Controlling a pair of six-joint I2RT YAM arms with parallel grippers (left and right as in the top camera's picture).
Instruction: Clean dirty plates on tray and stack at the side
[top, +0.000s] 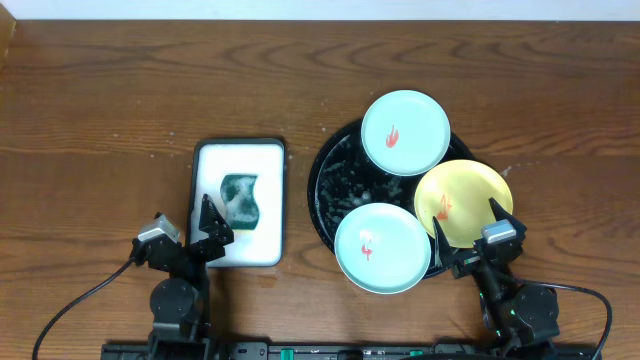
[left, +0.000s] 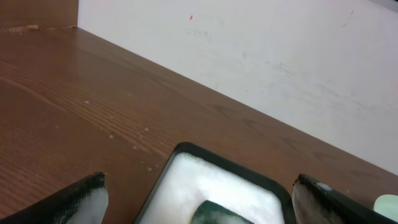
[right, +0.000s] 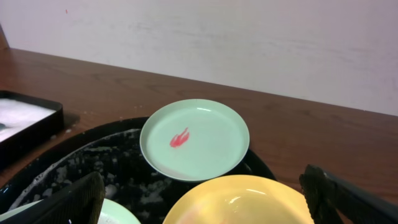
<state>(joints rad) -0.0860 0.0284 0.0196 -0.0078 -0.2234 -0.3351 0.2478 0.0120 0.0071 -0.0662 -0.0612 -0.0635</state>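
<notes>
Spread wide and gripping nothing at the left gripper (top: 190, 228), held high at the 6 o'clock end of the white tray (top: 240, 143) and aimed at the green sponge (top: 240, 200) lying in foam there, probably so as to take up the scrubber first. Equally wide and empty at the right gripper (top: 468, 230), poised over the 5 o'clock edge of the yellow plate (top: 462, 195), likely to steady or lift it. On the sudsy black tray (top: 322, 190): far mint plate (top: 405, 132) at 12 o'clock, yellow at 3, near mint plate (top: 382, 248) at 6. All overhanging the rim, each with a red smear, so none cleaned yet by the look of it. Yellow crowded against both mint rims; hard to tell which on top. Only a narrow strip between the two trays. Plenty of bare wooden table (top: 100, 100) at 9 o'clock and along 12, some at 3 for stacking.
</notes>
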